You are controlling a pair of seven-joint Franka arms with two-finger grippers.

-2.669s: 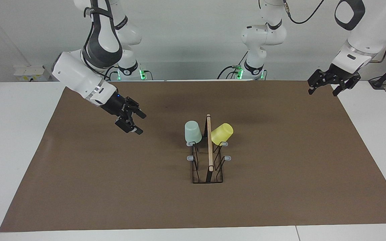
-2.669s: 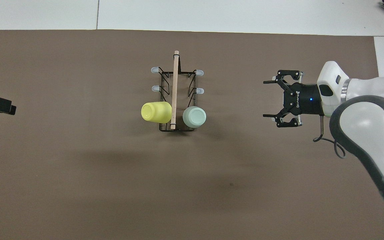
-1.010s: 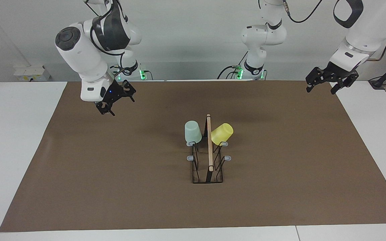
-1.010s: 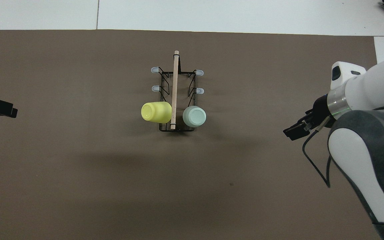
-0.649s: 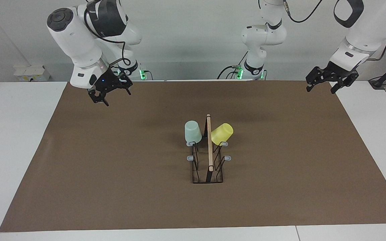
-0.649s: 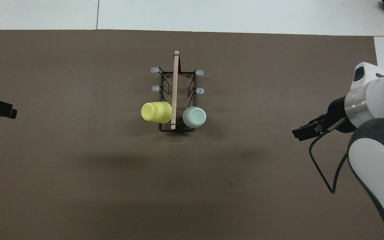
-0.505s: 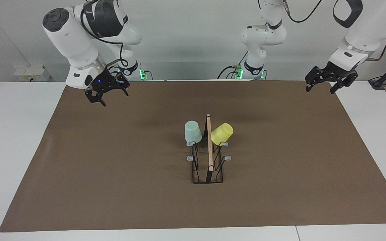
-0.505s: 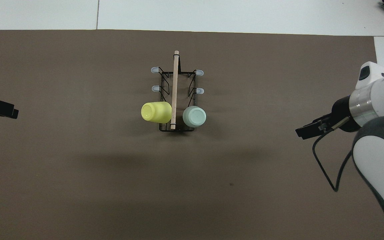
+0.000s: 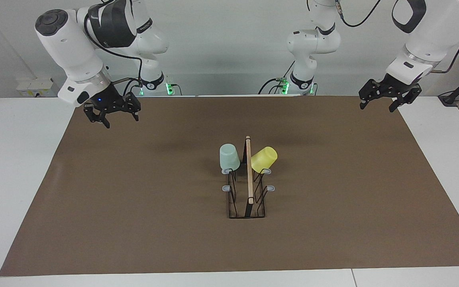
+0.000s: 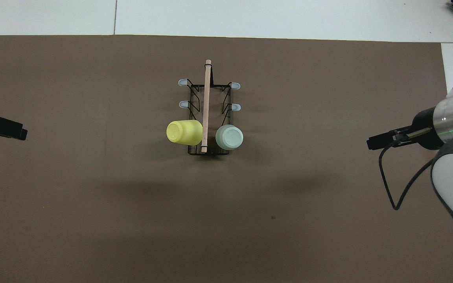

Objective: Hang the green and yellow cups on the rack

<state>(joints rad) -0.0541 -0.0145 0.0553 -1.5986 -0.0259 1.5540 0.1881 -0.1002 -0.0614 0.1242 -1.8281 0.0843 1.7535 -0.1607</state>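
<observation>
With the mint-green cup [image 9: 229,157] and yellow cup [image 9: 264,159] hung on the wire rack [image 9: 248,199] mid-desk, toward its robot-side end, both empty, spread-jawed grippers, right gripper [image 9: 112,115] and left gripper [image 9: 385,99], hovered well apart at opposite ends.

You have a wide brown paper-like mat [image 9: 134,207] spread flat over the white surface [image 9: 14,167], covering most of it. White margins show at both ends and along the edge farthest from the robots. A small white socket box [image 9: 34,87] sits against the wall.
</observation>
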